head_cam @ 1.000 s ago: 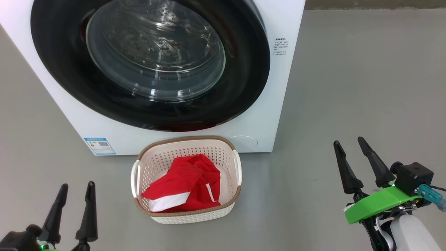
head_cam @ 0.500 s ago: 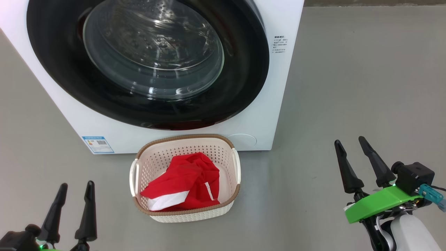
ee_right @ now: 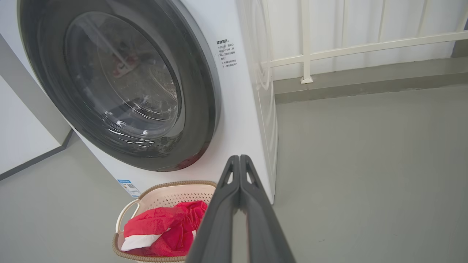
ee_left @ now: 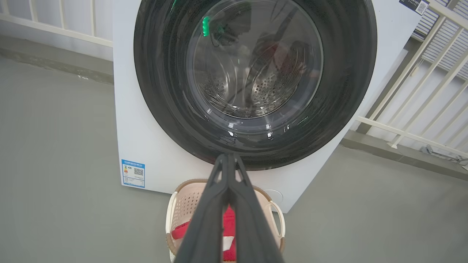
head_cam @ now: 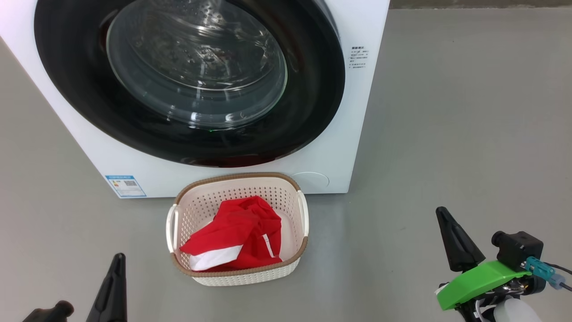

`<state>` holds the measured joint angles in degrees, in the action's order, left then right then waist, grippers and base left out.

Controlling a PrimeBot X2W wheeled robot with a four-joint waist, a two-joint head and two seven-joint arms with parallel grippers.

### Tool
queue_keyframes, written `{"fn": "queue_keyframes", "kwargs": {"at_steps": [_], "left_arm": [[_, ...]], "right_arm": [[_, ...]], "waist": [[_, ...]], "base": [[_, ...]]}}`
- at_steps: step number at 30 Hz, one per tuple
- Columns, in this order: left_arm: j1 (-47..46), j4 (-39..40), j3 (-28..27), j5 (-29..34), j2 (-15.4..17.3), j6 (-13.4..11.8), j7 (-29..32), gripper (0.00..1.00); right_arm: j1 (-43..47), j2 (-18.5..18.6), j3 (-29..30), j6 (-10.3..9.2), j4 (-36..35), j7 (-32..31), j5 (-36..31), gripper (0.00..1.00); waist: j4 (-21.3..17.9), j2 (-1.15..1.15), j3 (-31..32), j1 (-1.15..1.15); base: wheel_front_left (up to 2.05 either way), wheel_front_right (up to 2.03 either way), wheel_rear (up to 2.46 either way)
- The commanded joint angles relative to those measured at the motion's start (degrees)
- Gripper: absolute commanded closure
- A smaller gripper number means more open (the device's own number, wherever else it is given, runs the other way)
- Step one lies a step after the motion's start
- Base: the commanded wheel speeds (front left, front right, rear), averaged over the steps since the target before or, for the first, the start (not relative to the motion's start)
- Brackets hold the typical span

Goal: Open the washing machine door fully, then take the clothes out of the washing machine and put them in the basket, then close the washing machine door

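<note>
1. The large round glossy black door [head_cam: 313,89] sits shut against the big white boxy washing machine [head_cam: 111,161], barring the drum.
2. A small cream perforated plastic basket [head_cam: 246,277] stands just before its base.
3. Open grey floor [head_cam: 469,134] spreads on either side.

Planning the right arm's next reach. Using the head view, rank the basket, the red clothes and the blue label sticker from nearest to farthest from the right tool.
1. basket: its right wall faces the right tool.
2. red clothes: inside the basket, toward its left half.
3. blue label sticker: on the washing machine's lower left corner, beyond the basket.
</note>
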<state>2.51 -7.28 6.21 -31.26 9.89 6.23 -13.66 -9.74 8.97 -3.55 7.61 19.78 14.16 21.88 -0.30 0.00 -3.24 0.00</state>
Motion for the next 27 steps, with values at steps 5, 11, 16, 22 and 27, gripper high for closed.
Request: {"fn": "queue_keyframes", "kwargs": {"at_steps": [5,11,16,22,27], "left_arm": [[-1.2,0.9,-1.1,-3.2,0.7,0.1,0.8,1.0],[-1.6,0.4,-1.6,-6.1,0.4,0.1,1.8,1.0],[-2.0,0.0,-2.1,-8.6,0.1,0.2,2.6,1.0],[-2.4,-0.3,-2.7,-11.6,-0.3,0.3,3.5,1.0],[-2.7,-0.7,-3.2,-14.1,-0.6,0.3,4.4,1.0]], "right_arm": [[-1.5,0.2,0.7,-0.01,-1.8,-0.9,3.9,1.0],[-1.3,-0.1,1.2,-0.01,-1.9,-1.9,7.3,1.0],[-1.1,-0.4,1.6,-0.02,-2.1,-2.7,10.1,1.0],[-0.8,-0.7,2.1,-0.02,-2.3,-3.8,13.5,1.0],[-0.6,-1.0,2.5,-0.03,-2.4,-4.6,16.4,1.0]], "waist": [[0.0,0.0,0.3,0.1],[0.0,0.0,0.3,0.0],[0.0,0.0,0.4,0.0],[0.1,0.0,0.6,0.0],[0.1,0.0,0.7,0.0]], "base": [[0.0,0.0,0.0],[0.0,0.0,0.0],[0.0,0.0,0.0],[0.0,0.0,0.0],[0.0,0.0,0.0]]}}
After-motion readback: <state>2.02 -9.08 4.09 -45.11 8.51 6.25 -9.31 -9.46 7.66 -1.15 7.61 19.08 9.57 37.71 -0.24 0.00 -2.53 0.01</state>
